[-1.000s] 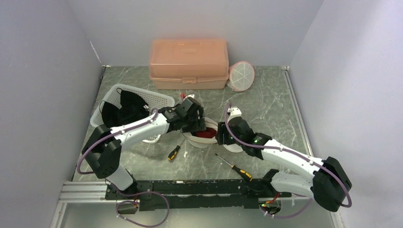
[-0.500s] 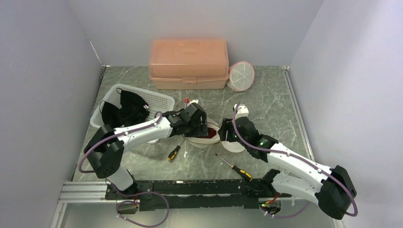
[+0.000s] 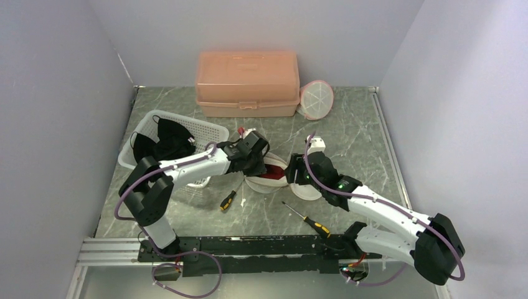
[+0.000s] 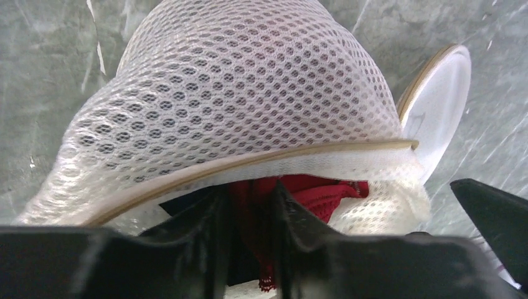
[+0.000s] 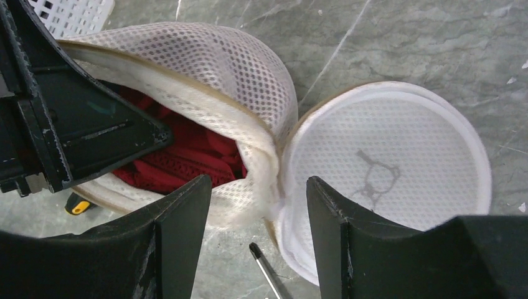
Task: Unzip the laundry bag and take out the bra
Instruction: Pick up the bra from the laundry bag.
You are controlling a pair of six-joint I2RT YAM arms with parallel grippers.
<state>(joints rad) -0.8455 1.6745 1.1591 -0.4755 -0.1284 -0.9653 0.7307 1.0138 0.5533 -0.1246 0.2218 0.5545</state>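
The laundry bag [image 3: 256, 185] is a white mesh dome [image 4: 249, 93], lying unzipped with its round lid [image 5: 386, 174] flopped open to the right. The red lace bra [image 4: 324, 190] sits inside the opening [image 5: 187, 162]. My left gripper [image 3: 260, 163] reaches under the dome's rim, and its fingers [image 4: 215, 212] are shut on a fold of the red bra. My right gripper [image 5: 258, 187] hovers open over the seam between dome and lid, holding nothing.
A peach plastic box [image 3: 247, 83] stands at the back, with a second round mesh bag [image 3: 316, 99] beside it. A white basket [image 3: 205, 129] holding black garments is on the left. Two screwdrivers [image 3: 228, 200] [image 3: 308, 219] lie near the front.
My left gripper pushed further into the bag's opening and closed on the red fabric. My right gripper rose slightly, staying open.
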